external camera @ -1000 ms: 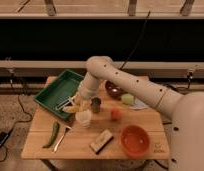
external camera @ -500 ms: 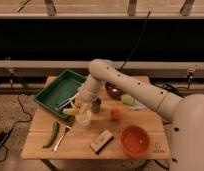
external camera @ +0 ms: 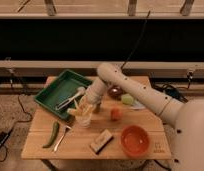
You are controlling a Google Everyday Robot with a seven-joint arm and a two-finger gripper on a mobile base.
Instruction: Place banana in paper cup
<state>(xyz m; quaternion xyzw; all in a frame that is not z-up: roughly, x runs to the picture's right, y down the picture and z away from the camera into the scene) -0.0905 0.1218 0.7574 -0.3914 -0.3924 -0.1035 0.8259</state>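
1. One gripper (external camera: 84, 106) hangs directly above the paper cup (external camera: 84, 119), releasing the banana (external camera: 75, 111), which lies tilted across the cup's rim.
2. Green tray (external camera: 51, 91) sits far left; green pepper (external camera: 52, 134) near left.
3. Orange fruit (external camera: 115, 114) stands right of the cup; red bowl (external camera: 134, 140) near right.

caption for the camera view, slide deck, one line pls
Gripper releases the banana into the paper cup on a wooden table, beside a green tray.
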